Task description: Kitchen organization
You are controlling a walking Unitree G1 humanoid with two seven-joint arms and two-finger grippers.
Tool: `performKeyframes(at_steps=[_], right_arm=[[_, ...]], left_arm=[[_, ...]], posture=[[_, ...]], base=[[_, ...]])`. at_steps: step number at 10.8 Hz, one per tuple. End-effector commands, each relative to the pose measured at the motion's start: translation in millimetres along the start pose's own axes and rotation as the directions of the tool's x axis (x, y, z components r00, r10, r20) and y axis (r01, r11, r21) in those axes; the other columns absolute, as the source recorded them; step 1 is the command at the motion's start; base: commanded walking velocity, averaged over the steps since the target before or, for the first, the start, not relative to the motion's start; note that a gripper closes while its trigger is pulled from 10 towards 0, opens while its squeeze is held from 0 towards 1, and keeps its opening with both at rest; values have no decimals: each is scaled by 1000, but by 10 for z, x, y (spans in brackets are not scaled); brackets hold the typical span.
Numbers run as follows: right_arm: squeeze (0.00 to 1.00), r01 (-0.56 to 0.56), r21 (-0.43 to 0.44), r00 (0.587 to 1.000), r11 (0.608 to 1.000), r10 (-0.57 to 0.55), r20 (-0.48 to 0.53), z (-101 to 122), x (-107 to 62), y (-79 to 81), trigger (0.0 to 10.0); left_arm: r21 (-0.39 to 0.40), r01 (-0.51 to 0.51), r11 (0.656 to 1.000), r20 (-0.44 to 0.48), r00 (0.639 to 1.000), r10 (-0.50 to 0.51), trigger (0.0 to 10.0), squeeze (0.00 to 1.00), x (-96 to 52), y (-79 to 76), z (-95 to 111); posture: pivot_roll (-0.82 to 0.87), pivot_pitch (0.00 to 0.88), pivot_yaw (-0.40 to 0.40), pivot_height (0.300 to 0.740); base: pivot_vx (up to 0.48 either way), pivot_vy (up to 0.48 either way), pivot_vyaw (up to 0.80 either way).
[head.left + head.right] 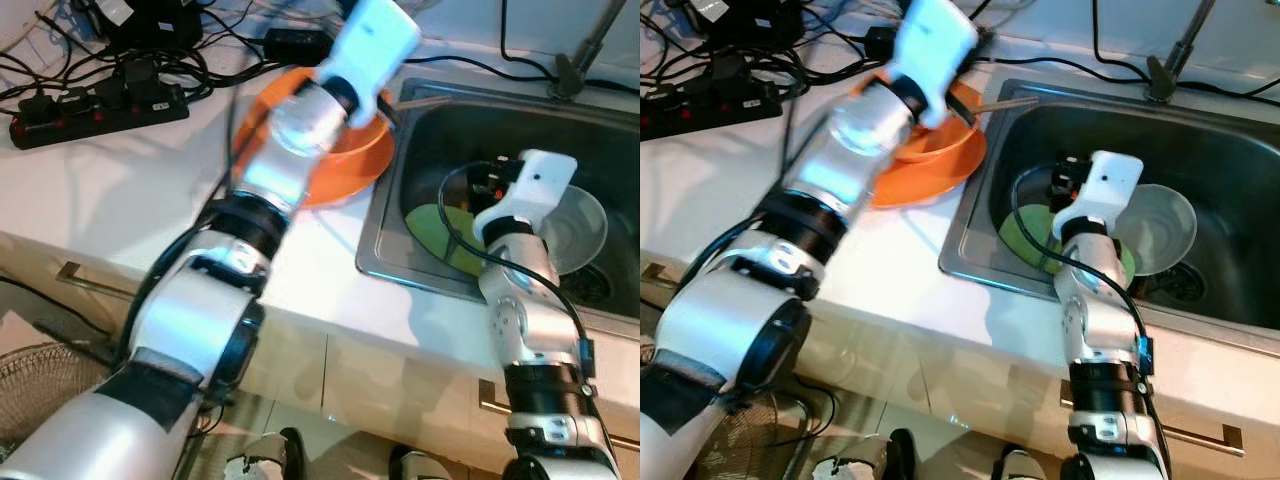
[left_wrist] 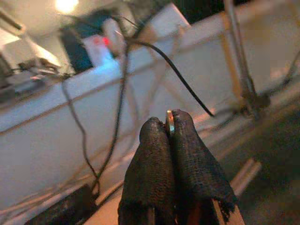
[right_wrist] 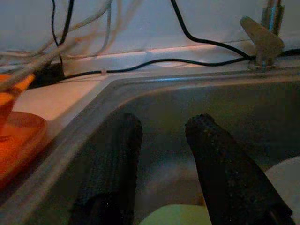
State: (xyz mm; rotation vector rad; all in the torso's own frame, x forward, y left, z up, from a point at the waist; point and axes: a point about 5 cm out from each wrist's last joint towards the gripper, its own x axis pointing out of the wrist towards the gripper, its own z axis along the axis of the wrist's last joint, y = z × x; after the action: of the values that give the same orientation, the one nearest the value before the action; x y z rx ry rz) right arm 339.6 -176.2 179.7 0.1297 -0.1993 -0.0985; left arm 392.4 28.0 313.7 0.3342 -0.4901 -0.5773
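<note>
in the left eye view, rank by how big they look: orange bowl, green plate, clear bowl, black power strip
1. Round orange plastic bowl, though the left arm covers part.
2. Long black power strip.
3. Clear round bowl in the sink.
4. Green plate, partly hidden, so its rank is unsure.

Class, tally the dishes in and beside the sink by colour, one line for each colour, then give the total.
Orange dishes on the counter: 2, an orange bowl resting on an orange plate.
Green dishes in the sink: 1, a green plate.
Clear dishes in the sink: 1, a clear bowl.
Total: 4.
</note>
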Motion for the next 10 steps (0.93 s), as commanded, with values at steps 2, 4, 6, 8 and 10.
performKeyframes(at_steps=[2, 4, 6, 8, 10], right_arm=[[0, -12, 6, 1000, 1000, 12, 9, -8, 37, 31, 10000], [0, -11, 10, 1000, 1000, 10, 19, 9, 55, 24, 10000], [1000, -12, 20, 999, 1000, 11, 53, 79, 69, 8, 10000], [1000, -5, -8, 995, 1000, 6, 104, 216, 110, -109, 10000], [1000, 16, -19, 981, 1000, -12, 196, 503, 184, -262, 10000]], left_arm=[[-178, -54, 983, 150, 985, 81, 10000, 0, -72, 173, 291], [-370, -3, 929, 211, 974, 87, 10000, 0, -178, 177, 339], [-489, 34, 872, 227, 970, 90, 10000, 0, -278, 148, 311], [-564, 43, 824, 210, 973, 93, 10000, 0, -367, 118, 275], [-589, 57, 806, 207, 975, 83, 10000, 0, -401, 93, 278]], posture=[[22, 66, 31, 740], [16, 56, 35, 740], [5, 49, 44, 740], [1, 41, 50, 740], [-7, 28, 57, 740]], base=[[0, 0, 0], [0, 0, 0], [0, 0, 0], [0, 0, 0], [0, 0, 0]])
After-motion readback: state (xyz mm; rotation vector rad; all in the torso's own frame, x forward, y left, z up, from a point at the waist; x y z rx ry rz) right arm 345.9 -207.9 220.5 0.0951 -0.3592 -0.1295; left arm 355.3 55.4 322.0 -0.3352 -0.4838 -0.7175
